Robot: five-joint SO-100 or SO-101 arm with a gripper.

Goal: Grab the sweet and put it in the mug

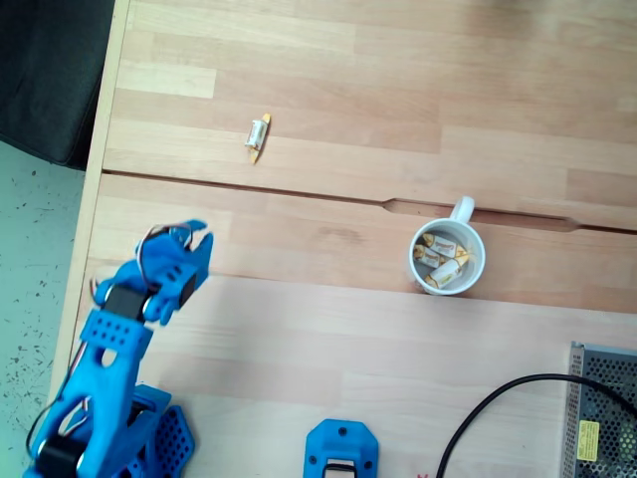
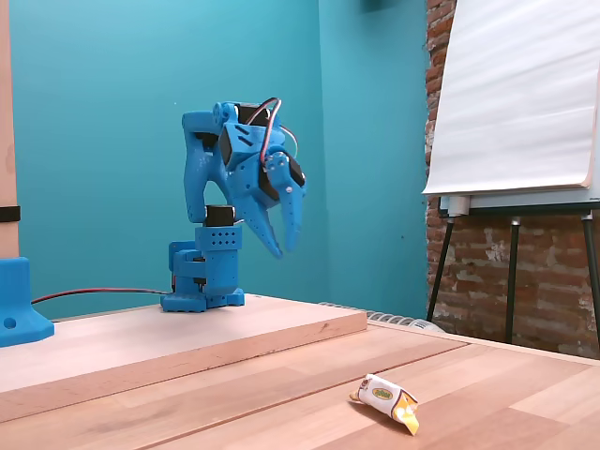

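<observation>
Blue arm folded near the lower-left of the table in the fixed view from above. Tool points toward the far boards; in the low side fixed view it hangs well above the wood, tool tips aimed down. Fingers stand slightly apart with a narrow gap between them, nothing held: released, empty.

Sweet lies flat on the far plank, well apart from the tool, whitish wrapper with orange twisted ends, long axis running roughly away from the arm's base. In the low view the sweet sits in the foreground on bare wood, nothing touching it.

Mug stands upright to the right in the view from above, handle toward the far side, well apart from both sweet and tool. Several wrapped sweets already lie inside it.

Also in view: black cable and a perforated metal box at lower right; a flip-chart easel behind the table.

Judgement: reach step, grasp not yet begun. Next move calls for extending forward over the sweet, opening wider, lining the fingers across its short side, then descending to the wood.
</observation>
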